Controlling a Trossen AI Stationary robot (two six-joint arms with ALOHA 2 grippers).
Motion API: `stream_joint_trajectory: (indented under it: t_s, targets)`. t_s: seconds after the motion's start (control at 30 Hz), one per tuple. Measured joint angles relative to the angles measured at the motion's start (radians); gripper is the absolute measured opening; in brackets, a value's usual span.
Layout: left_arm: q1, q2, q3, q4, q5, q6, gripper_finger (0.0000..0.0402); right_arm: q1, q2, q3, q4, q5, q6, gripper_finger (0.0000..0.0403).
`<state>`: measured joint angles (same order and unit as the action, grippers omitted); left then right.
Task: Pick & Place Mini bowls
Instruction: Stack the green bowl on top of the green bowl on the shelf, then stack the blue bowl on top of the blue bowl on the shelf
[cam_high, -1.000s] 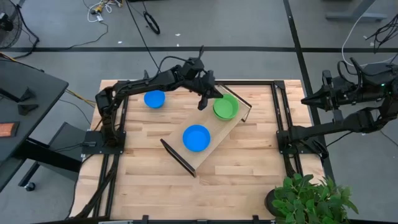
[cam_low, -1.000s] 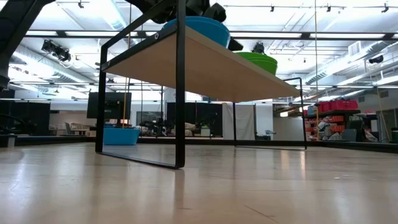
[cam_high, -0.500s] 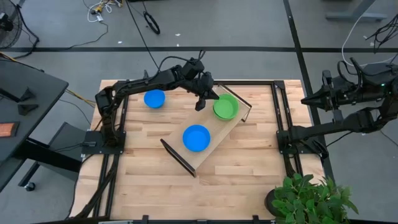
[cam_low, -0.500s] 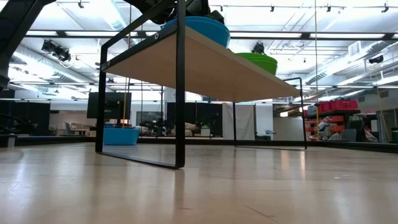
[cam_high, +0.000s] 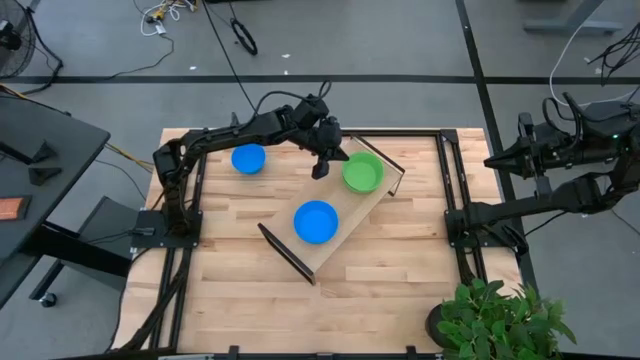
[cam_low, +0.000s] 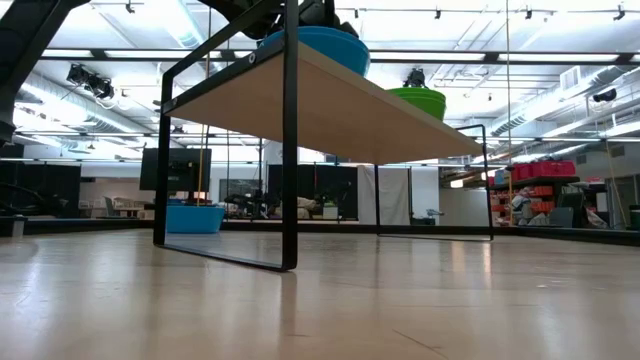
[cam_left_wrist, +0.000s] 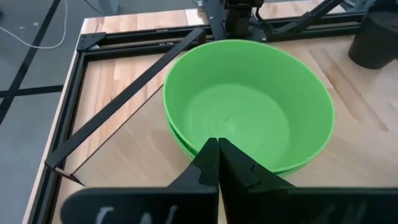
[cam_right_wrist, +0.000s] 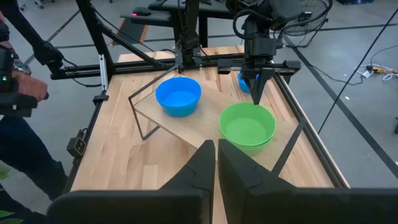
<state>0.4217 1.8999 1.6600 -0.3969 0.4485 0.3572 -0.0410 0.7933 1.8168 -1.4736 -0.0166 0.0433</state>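
Observation:
A pale wooden tray (cam_high: 352, 207) stands slantwise on black frame legs in the middle of the table. At its far right end sit nested green mini bowls (cam_high: 362, 172) (cam_left_wrist: 249, 112). One blue mini bowl (cam_high: 316, 221) (cam_right_wrist: 178, 95) rests on its near part. Another blue bowl (cam_high: 248, 158) sits on the table at the far left. My left gripper (cam_high: 321, 170) (cam_left_wrist: 217, 145) is shut and holds nothing. It hangs just left of the green bowls' rim, slanting down. My right gripper (cam_right_wrist: 216, 147) is shut, drawn back beyond the table's right edge.
Black frame rails (cam_high: 440, 180) run along the table's far, left and right sides. A potted plant (cam_high: 497, 320) stands at the near right corner. A person's arm (cam_right_wrist: 15, 81) shows beside the table in the right wrist view. Bare wood lies near the front edge.
My left gripper has shifted a little toward the table's left, away from the green bowls, and has tipped slightly. In the low view its fingertip no longer shows behind the blue bowl. The upper green bowl has shifted slightly and settled into the one below; the blue bowls and the tray have stayed put.

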Motion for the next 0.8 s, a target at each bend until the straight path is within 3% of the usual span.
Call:
stream_joint_trajectory:
  t_s: [0.43,0.8]
  targets:
    - [0.001,-0.008,0.001,0.0,-0.003,-0.031,0.0,0.0,0.0,0.0,0.0,0.0,0.0,0.0023]
    - [0.008,-0.151,0.003,-0.111,-0.055,-0.066,0.0,0.0,0.0,0.0,0.0,0.0,0.0,0.0023]
